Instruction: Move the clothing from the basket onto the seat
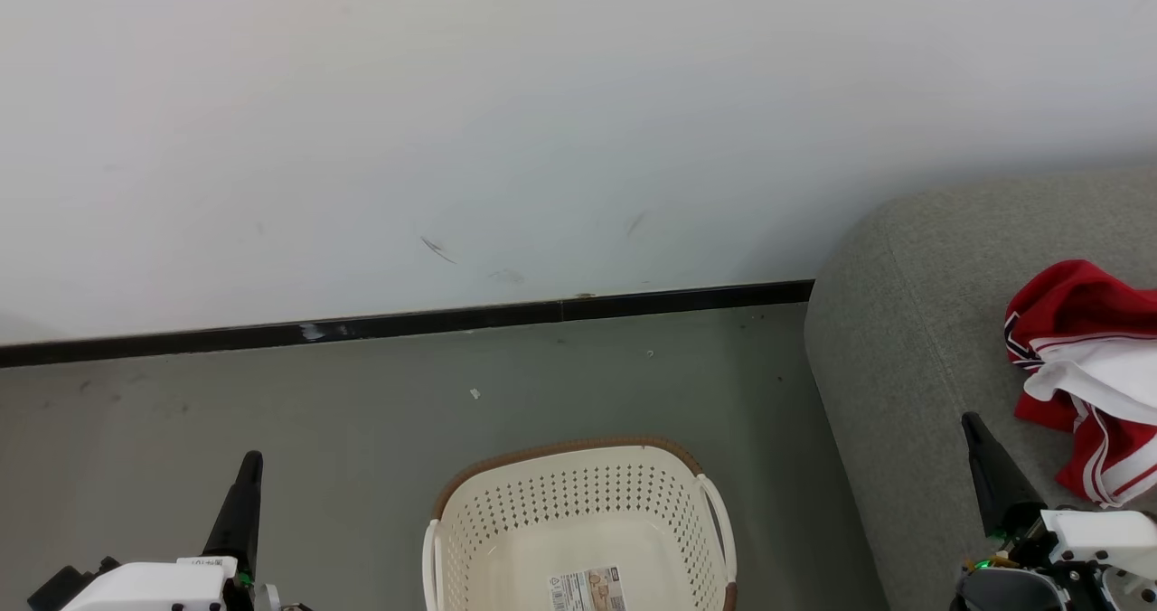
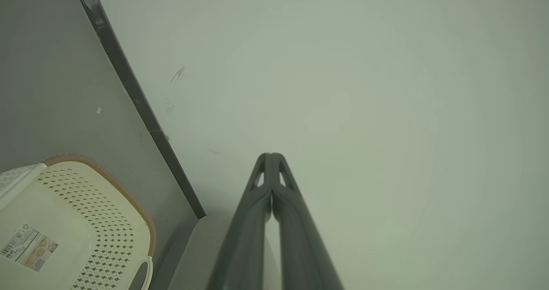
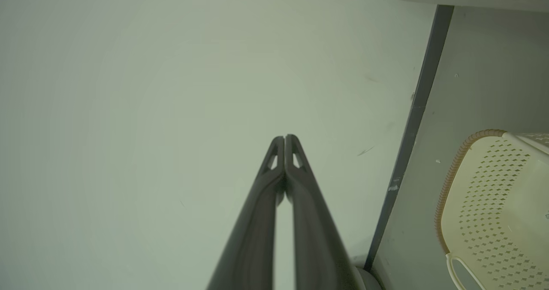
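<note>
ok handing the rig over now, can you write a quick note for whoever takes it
Left gripper: shut, empty.
Right gripper: shut, empty.
Red-and-white sports clothing lies bunched on the light-grey fabric sofa seat.
Cream perforated plastic basket with brown rim stands on the floor, its visible part bare but for a label sticker.
Done: clothing on seat.
Left: likely nothing; check the basket's near end, out of frame.

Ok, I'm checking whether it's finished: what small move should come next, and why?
Probably stop here: the basket shows a label sticker but no garment; the clothing lies on the seat; left gripper and right gripper are shut, empty.
</note>
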Controlling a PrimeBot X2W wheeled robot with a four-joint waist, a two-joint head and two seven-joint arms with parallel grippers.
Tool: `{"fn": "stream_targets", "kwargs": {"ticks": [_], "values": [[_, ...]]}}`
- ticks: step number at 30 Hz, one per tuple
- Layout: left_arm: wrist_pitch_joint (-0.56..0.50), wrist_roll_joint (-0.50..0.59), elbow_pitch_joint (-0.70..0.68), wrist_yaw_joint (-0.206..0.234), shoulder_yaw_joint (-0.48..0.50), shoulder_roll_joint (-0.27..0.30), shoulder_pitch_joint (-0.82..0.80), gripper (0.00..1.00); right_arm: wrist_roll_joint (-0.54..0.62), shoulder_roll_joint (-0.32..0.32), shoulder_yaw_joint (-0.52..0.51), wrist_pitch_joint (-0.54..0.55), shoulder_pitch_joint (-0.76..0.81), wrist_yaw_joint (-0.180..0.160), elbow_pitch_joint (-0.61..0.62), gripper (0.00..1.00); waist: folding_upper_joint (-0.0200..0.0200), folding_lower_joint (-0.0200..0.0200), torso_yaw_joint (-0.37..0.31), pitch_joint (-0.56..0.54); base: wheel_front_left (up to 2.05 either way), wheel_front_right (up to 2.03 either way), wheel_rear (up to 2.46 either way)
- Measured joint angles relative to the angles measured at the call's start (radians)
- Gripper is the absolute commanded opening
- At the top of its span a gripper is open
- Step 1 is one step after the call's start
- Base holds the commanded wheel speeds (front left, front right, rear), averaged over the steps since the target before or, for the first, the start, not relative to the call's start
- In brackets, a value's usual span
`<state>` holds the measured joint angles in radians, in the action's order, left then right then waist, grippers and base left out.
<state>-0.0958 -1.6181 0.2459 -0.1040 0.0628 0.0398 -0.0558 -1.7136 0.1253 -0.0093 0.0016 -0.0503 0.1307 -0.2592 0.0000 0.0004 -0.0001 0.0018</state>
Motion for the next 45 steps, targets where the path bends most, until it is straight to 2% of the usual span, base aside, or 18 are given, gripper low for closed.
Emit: {"fn": "stream_targets", "kwargs": {"ticks": [45], "values": [[0.0,0.0,0.016,-0.009,0.003,0.0,0.0,0.0,0.0,-0.001,-0.004,0.008,0.0,0.0,-0.003,0.0,0.0,-0.0002,0.0,0.0,0.0,0.0,0.0]]}}
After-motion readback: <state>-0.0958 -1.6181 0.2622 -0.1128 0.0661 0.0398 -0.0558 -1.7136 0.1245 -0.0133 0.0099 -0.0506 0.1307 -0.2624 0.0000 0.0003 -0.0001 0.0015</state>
